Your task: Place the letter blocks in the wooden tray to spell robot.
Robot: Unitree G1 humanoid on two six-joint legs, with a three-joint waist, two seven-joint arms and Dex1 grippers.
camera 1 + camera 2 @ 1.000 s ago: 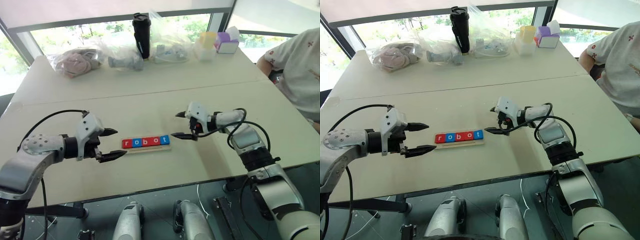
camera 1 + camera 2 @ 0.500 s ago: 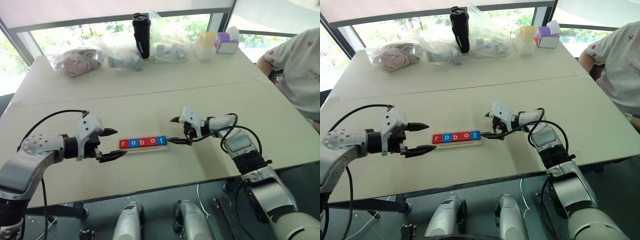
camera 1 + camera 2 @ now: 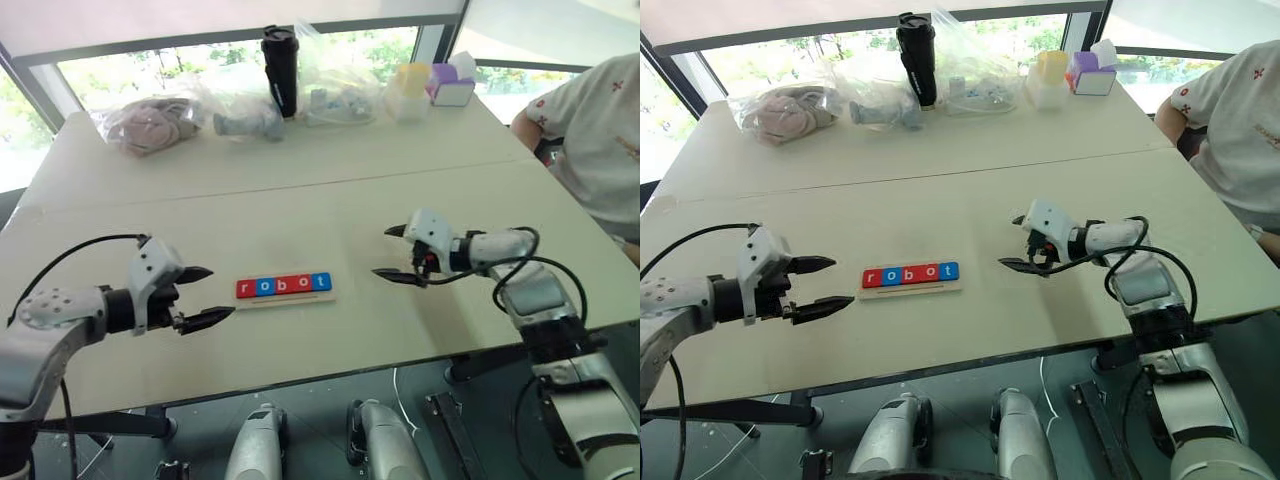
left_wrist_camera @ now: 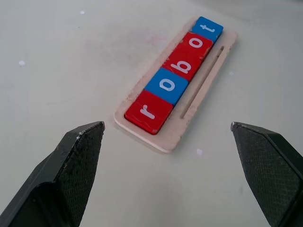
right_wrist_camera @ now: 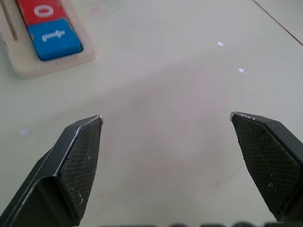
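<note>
Left gripper (image 3: pixel 205 297) is released and empty, hovering above the bench (image 3: pixel 330 200). The tray (image 3: pixel 286 297) lies just in front of its tips, toward the right gripper (image 3: pixel 400 254), which is also released and empty, a little apart from the tray's other end. The blocks (image 3: pixel 284 286) lie in the tray, touching in one row, reading r, o, b, o, t. The word looks complete, so the good move is to pull both grippers away without knocking the tray.
</note>
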